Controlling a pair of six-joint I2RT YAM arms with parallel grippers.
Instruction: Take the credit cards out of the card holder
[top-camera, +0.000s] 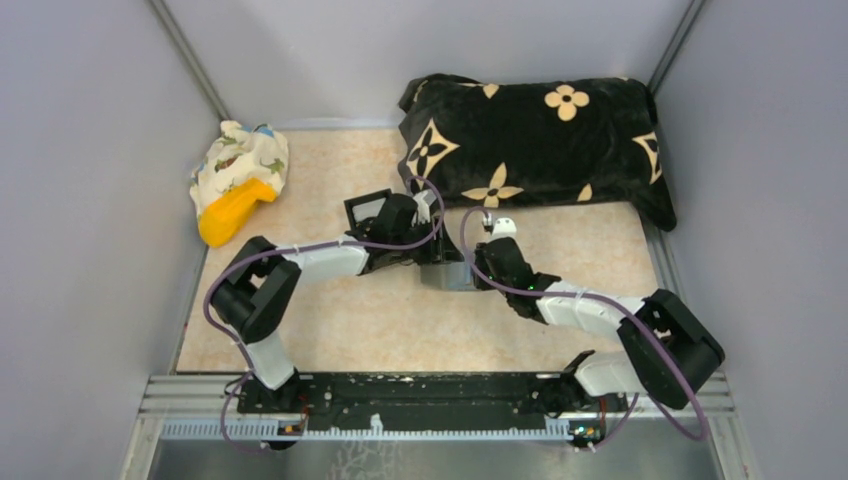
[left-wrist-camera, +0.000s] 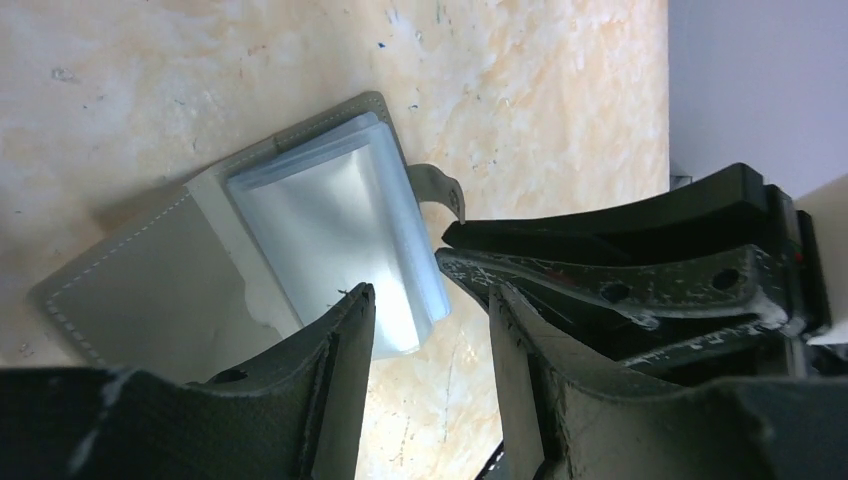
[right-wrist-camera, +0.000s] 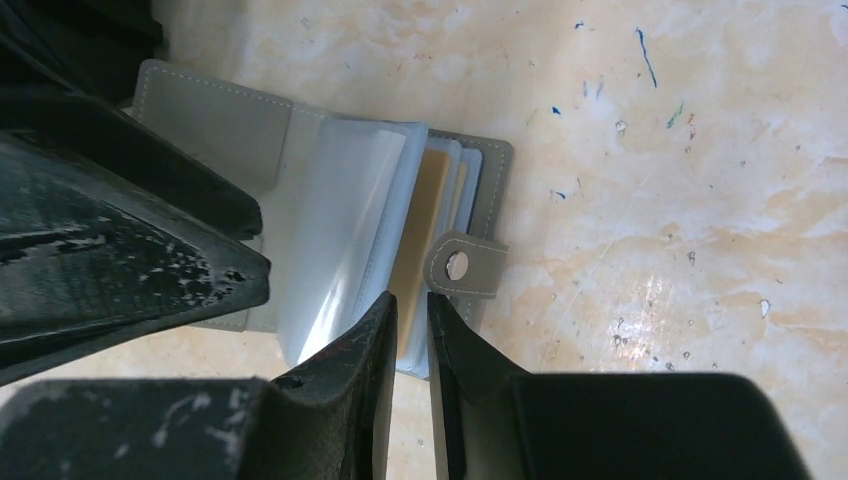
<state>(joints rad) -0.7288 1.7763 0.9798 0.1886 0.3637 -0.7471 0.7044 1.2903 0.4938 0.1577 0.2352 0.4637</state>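
The grey card holder (top-camera: 447, 276) lies open on the beige table between both grippers. Its grey cover (left-wrist-camera: 130, 290) and a stack of clear sleeves (left-wrist-camera: 330, 220) show in the left wrist view. In the right wrist view the holder (right-wrist-camera: 220, 110) shows a tan card (right-wrist-camera: 428, 200) inside the sleeves and a snap strap (right-wrist-camera: 465, 265). My left gripper (left-wrist-camera: 430, 295) is open, one finger over the sleeves, nothing between the jaws. My right gripper (right-wrist-camera: 410, 300) is nearly closed on the sleeve edge with the tan card in the narrow gap.
A black pillow with tan flowers (top-camera: 540, 140) lies at the back right. A patterned cloth bundle with a yellow-orange object (top-camera: 238, 180) sits at the back left. Grey walls close in the table on both sides.
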